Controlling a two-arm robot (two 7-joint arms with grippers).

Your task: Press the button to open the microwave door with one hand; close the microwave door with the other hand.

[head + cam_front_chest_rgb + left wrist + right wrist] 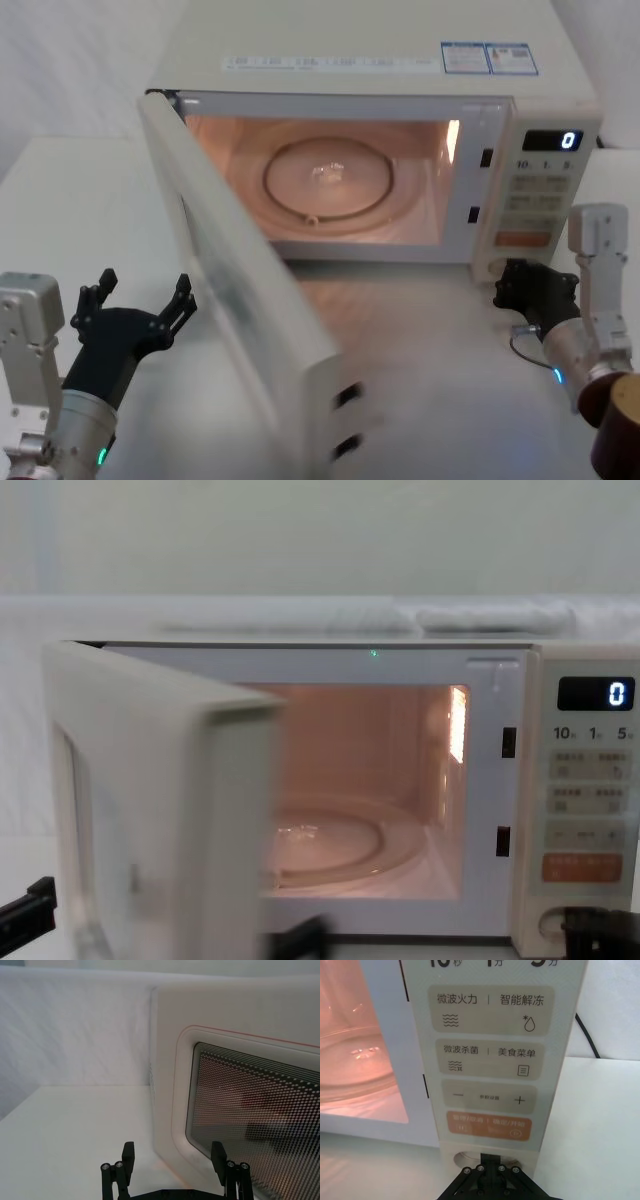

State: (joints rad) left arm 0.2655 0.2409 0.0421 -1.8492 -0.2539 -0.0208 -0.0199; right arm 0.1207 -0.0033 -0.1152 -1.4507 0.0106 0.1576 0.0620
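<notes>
**Door open, closing still to do**

The door stands swung wide, cavity lit, so the press looks done. The right gripper, fingers closed together, sits at the button. The left gripper, fingers spread and empty, waits just outside the door, not touching

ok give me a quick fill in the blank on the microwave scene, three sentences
1. The microwave door stands ____.
2. The display shows the digit ____.
3. The right gripper sits at the button, while the left gripper waits with jaws ____ by the door's outer face.

Missing words: open; 0; open
</notes>
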